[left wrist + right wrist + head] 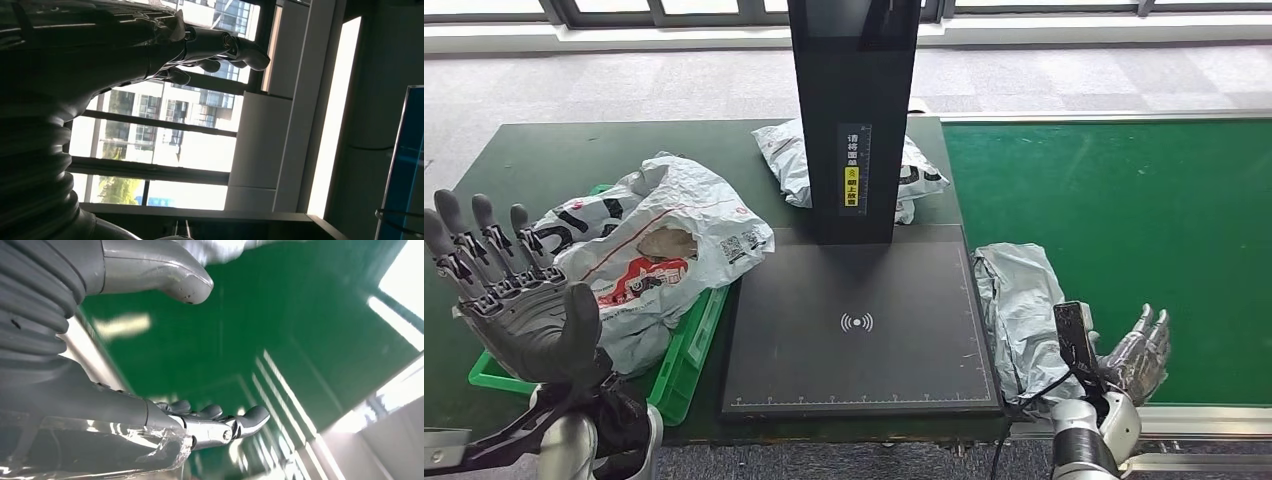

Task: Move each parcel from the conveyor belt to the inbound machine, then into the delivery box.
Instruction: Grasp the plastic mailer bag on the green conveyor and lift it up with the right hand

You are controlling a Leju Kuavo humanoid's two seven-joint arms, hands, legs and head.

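A grey plastic parcel (pixel 1024 315) lies at the near left end of the green conveyor belt (pixel 1124 230), beside the black inbound machine's scan plate (pixel 859 325). My right hand (pixel 1136 352) hovers open just right of that parcel, fingers apart over the belt (pixel 210 335), holding nothing. A white-and-red parcel (pixel 659 250) is heaped in the green delivery box (pixel 686 345) at the left. My left hand (pixel 509 290) is raised in front of the box, fingers spread and empty. Another white parcel (pixel 789 155) lies behind the machine's black column (pixel 854 110).
The dark green table (pixel 554 150) carries the box and the machine. A metal rail (pixel 1204 420) edges the belt's near side. In the left wrist view my fingers (pixel 220 47) stand against windows and a wall.
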